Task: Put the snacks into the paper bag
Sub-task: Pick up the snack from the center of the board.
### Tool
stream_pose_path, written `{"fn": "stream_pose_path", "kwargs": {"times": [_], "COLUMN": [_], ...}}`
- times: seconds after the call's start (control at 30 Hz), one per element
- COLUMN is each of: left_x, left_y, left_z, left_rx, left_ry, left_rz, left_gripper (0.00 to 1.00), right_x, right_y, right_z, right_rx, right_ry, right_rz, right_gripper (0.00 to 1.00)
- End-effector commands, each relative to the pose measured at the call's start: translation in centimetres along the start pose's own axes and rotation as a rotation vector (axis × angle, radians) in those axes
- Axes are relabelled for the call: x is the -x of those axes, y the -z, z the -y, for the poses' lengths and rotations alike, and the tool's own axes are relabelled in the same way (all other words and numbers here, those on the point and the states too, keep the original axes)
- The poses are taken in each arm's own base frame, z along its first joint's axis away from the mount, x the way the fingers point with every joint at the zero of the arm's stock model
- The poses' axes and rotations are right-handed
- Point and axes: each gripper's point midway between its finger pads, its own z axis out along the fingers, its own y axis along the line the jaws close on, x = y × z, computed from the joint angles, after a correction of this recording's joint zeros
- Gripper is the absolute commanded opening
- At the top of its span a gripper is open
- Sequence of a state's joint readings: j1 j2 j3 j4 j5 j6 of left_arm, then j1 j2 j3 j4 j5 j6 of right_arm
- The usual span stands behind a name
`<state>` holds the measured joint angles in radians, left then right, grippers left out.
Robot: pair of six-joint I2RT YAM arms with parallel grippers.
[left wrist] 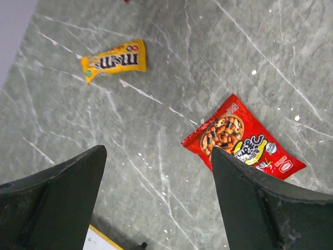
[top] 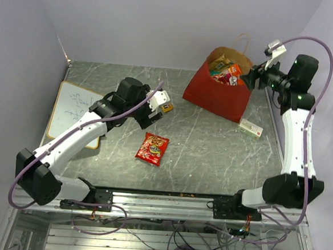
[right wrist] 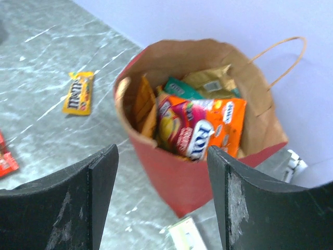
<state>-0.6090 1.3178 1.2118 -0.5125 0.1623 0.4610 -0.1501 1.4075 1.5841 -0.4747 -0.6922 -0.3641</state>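
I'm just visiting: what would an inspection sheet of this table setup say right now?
Surface: grey marbled table.
Job's things: paper bag open, packets inside; red packet and yellow pack lie on the table.
Clutter: whiteboard at left edge; small pale box beside the bag.
Grippers: left claw open over the table; right claw open over the bag; both empty.
Cables: purple cable loops along each arm.
Surroundings: plain pale walls.
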Motion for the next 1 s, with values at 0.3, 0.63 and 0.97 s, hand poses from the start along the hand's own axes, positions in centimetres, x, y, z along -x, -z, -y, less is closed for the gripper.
{"fn": "stream_pose_path", "kwargs": {"times": [0.3,0.63,0.97], "left_x": [-11.4,-16.2,-18.3], "left_y": [-4.2,-6.1,-7.2], "left_z": [6.6,9.8,11.7], "left_rx": [-0.39,-0.528,-0.61], "left_ry": [0.152,0.224,0.268], "left_rz": [-0.388,-0.502,-0.517], "left_gripper": [0.92,0.83,0.67], "right_x": [-6.4,-10.7,-11.6], "right_y": [4.3,3.6,3.5], "right_z": [-11.3,-13.9,-14.2], "right_rx": [0.261,0.346,0.351], "right_ry": [-0.045,-0.185,-0.204], "right_rz": [0.034,0.004,-0.007], "right_gripper": [0.69,0.68,0.67]}}
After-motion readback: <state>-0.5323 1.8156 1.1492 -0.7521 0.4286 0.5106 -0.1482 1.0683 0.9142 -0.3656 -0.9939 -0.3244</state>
